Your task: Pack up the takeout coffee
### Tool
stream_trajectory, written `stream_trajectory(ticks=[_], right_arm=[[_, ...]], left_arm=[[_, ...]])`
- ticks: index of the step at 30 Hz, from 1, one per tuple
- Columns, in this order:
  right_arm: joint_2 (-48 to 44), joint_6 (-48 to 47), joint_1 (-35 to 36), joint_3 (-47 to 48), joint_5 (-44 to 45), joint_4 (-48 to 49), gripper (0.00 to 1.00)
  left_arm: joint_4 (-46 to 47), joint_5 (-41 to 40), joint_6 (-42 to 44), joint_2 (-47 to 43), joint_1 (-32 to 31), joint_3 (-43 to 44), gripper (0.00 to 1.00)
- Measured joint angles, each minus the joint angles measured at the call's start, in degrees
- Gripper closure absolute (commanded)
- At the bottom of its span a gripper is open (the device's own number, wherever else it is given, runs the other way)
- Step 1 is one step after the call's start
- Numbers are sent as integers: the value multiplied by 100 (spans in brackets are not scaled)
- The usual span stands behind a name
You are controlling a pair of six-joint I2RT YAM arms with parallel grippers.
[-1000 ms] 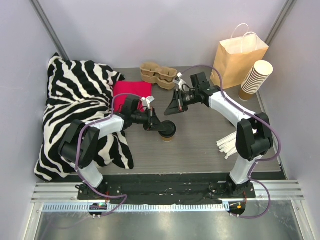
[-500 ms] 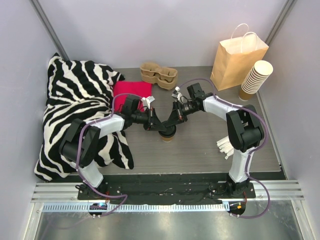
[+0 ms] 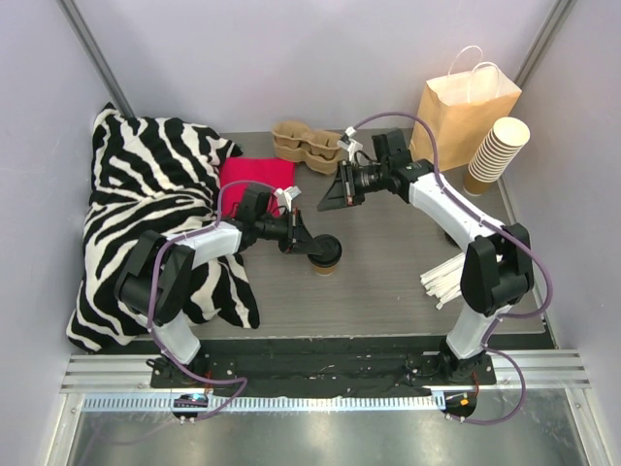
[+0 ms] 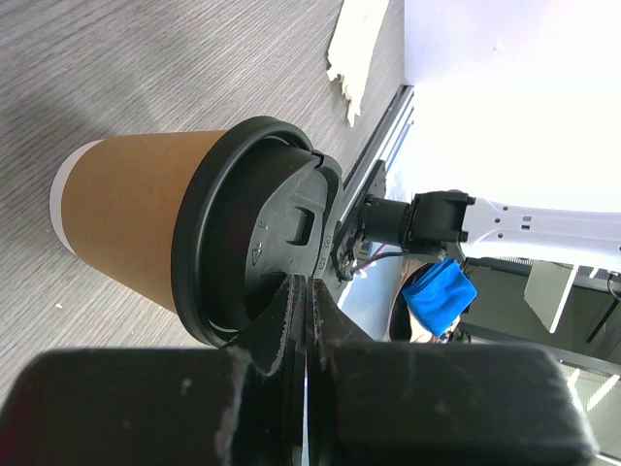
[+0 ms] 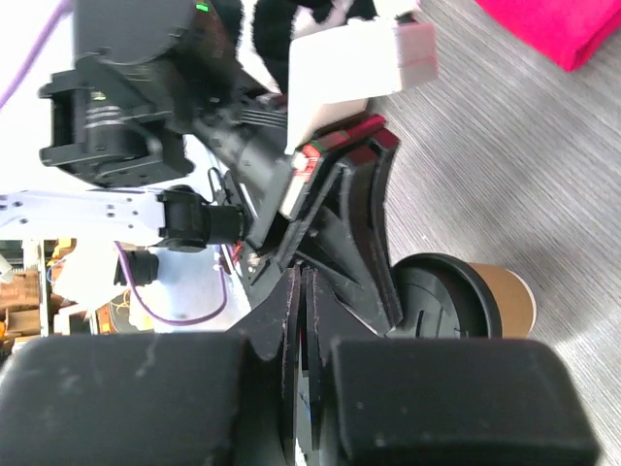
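Two robot arms are sitting at the near edge of the bench (image 3: 388,291), and each one is reaching in toward the middle.

The coffee cup (image 3: 327,258) is standing upright on the bench, near the middle, between the two arms. It is a small brown paper cup, and it is wearing a black lid (image 4: 254,233).

The left tool (image 3: 310,244) is leaning in to the cup from the left. Its two fingers are pressing together, and I am seeing nothing between them. Their tips are touching the edge of the lid. In the left wrist view the tips are lying right at the rim of the lid, and the brown side of the cup is showing past it.

The right tool (image 3: 324,204) is hanging in the air behind the cup and is not touching it. Its fingers are pressing together too, and they are holding nothing. It is pointing down toward the cup and the left tool.

A big paper bag (image 3: 464,121) is standing at the far right of the bench with its handles up. A tall stack of cups (image 3: 495,150) is leaning just to its right. A brown cup tray (image 3: 309,144) is lying at the back. A red cloth (image 3: 257,175) is lying near it, next to a zebra blanket (image 3: 155,223) that is covering the left side. Some white sticks (image 3: 444,277) are lying near the right arm.
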Motion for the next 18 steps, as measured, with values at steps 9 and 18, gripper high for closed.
stream_trajectory(ticks=[9,18], right_arm=[[1025,-131,92,-520,520,109,98],[1117,-103,50,-584,321,114,96]], left_arm=[[-20,-2,2,0,0,7,100],[-98,-11,31,4,0,37,100]])
